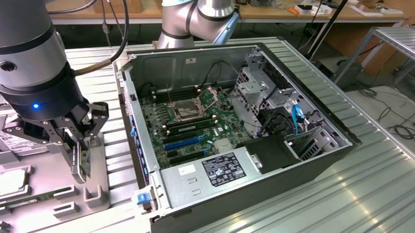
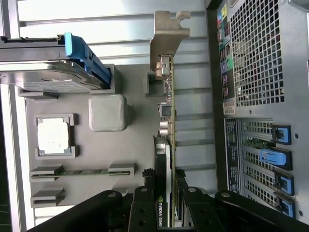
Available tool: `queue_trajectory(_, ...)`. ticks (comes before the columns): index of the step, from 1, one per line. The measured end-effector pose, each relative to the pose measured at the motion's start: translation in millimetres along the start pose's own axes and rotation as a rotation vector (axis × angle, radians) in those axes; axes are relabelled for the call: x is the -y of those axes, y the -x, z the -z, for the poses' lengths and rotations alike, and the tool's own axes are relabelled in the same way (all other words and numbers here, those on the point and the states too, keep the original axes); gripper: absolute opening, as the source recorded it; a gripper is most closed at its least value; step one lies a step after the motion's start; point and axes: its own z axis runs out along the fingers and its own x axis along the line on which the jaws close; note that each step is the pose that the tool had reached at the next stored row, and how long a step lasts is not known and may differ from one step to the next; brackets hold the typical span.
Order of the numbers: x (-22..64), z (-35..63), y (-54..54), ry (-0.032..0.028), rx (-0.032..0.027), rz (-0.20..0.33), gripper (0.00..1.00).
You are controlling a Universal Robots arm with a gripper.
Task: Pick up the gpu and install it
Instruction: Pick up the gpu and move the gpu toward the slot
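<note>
Where the grey parts tray [image 2: 130,159] lies just beside the computer case [image 1: 188,68], on its rear-panel side, the pincer [image 2: 164,184] is pinching the gpu [image 2: 169,104] at its black-faced end, with one finger [image 2: 145,193] against each flat face. The card stands on edge over the tray, its length running alongside the case's rear panel and apart from it. Its silver bracket [image 2: 169,36] sits at the end away from the pincer. It cannot be determined whether the card's lower edge touches the tray or hangs clear of it.

Other items on the tray, all farther from the case than the gpu:
- a hard drive [image 2: 48,79] in a carrier with a blue handle [image 2: 82,53];
- a processor [image 2: 53,136] seated in a square recess;
- a narrow memory stick [image 2: 79,171] held between two small blocks.

The case lies on its side on the ribbed metal tabletop [image 1: 363,194], open face upward, with the motherboard [image 1: 194,121] exposed inside. Blue slot latches [image 2: 275,157] line the rear panel on the side nearest the gpu.
</note>
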Motion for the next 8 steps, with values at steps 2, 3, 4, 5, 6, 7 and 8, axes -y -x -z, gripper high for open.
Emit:
queue_trajectory(2,-0.1,2.3,0.0,0.0,-0.0003,0.0,0.27)
queue_trajectory(3,-0.2,3.5,0.1,0.0,-0.0004,0.0,0.27)
queue_trajectory(4,-0.2,4.6,0.1,0.0,-0.0006,0.0,0.27)
queue_trajectory(5,-0.3,5.9,0.1,0.0,-0.0007,0.0,0.27)
queue_trajectory(6,-0.4,7.9,0.2,0.0,-0.0007,0.0,0.27)
queue_trajectory(7,-0.4,9.1,0.2,0.0,-0.0008,0.0,0.27)
queue_trajectory(8,-0.5,10.3,0.3,0.0,-0.0009,0.0,0.27)
